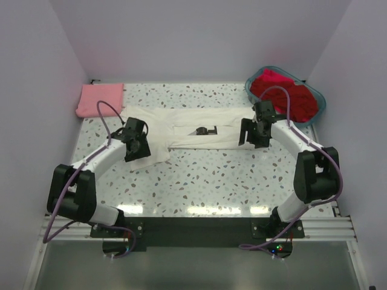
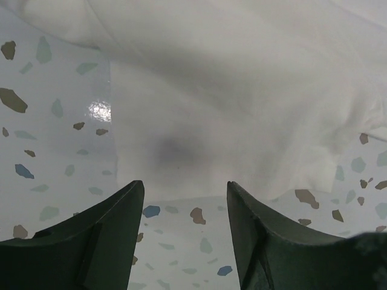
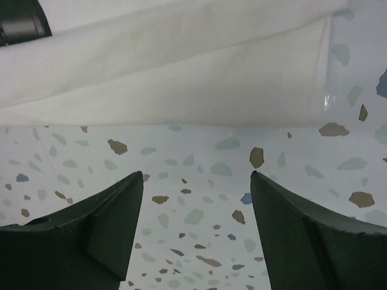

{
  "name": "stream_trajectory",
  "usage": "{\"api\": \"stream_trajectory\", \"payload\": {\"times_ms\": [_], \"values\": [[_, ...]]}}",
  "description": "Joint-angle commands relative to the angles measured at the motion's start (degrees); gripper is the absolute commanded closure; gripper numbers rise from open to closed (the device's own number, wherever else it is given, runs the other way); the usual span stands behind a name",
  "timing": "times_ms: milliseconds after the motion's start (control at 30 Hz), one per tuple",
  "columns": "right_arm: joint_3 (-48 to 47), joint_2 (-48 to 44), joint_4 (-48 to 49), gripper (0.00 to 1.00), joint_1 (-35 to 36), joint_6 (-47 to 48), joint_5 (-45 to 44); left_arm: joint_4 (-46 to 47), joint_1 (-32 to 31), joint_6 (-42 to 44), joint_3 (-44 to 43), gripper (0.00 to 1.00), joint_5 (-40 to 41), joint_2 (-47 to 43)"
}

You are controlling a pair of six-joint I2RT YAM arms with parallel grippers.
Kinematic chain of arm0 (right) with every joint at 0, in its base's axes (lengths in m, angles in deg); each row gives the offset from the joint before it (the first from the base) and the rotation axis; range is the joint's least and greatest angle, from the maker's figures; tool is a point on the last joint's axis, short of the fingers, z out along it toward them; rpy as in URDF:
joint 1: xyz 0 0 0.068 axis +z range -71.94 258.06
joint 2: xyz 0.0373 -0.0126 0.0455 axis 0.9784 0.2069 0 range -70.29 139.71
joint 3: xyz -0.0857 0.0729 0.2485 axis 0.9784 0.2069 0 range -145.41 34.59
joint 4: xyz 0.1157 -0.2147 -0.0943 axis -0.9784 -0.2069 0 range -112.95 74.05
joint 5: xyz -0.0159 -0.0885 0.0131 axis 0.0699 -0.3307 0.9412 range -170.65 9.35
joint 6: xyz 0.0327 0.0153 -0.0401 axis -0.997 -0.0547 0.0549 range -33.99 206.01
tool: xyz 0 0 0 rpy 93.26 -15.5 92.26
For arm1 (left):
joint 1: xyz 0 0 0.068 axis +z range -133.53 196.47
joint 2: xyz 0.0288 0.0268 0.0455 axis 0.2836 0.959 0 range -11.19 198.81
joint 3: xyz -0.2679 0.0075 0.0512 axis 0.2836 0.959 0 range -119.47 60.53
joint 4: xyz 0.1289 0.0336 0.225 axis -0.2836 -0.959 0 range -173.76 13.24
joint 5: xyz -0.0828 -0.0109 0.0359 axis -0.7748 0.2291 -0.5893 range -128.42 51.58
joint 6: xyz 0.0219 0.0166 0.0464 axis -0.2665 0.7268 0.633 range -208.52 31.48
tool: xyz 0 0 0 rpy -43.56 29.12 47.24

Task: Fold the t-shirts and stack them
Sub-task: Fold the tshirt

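1. The white t-shirt (image 1: 181, 121) lies flat across the middle of the surface (image 1: 230, 175). It forms a long band running left to right, with its black graphic (image 1: 202, 130) facing up near the centre.
2. The left end of the band is wider, and a flap there reaches toward the near edge of the surface.
3. The left claw (image 2: 184, 188) is at that left flap. Its jaws stand wide apart with nothing between them.
4. In the left wrist view, the cloth's edge lies just ahead of the fingertips (image 2: 130, 196). Speckled surface shows in the gap between the jaws.
5. The right claw (image 3: 196, 178) is at the right end of the band. Its jaws also stand wide apart and grip nothing.
6. In the right wrist view, the fingertips (image 3: 130, 187) are over bare surface just short of the cloth. The shirt's layered folded edge runs across the upper part of the view and ends in a square corner at the right.
7. The pink t-shirt (image 1: 100, 99) lies folded at the far left corner of the surface, just beside the white shirt's left end.
8. The red t-shirts (image 1: 302, 99) are heaped unfolded in the teal basket (image 1: 321, 103) at the far right corner, behind the right arm.
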Motion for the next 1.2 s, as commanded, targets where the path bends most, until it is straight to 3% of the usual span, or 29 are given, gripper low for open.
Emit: {"api": "stream_trajectory", "payload": {"times_ms": [0,200,467,700,900,1167], "values": [[2.3,-3.3,2.8,0.25,0.1,0.1,1.9,1.4,-2.5,0.1,0.2,0.39,4.3,2.1],[5.3,-4.7,3.4,0.25,0.4,0.2,3.7,2.2,-5.2,-0.7,0.9,0.44,7.2,6.3],[7.5,-5.6,3.9,0.25,0.3,0.4,5.0,3.9,-7.4,-2.1,2.4,0.59,7.3,9.9],[7.4,-5.8,3.6,0.25,0.4,0.9,5.6,3.8,-7.9,-1.8,1.7,1.00,9.2,10.2],[7.5,-6.9,3.0,0.25,0.4,1.4,6.0,2.0,-7.9,-1.1,-5.0,1.00,9.5,10.1],[7.7,-9.2,1.5,0.25,0.4,2.1,6.3,0.5,-7.3,2.8,-21.0,1.00,13.4,13.3]]}}
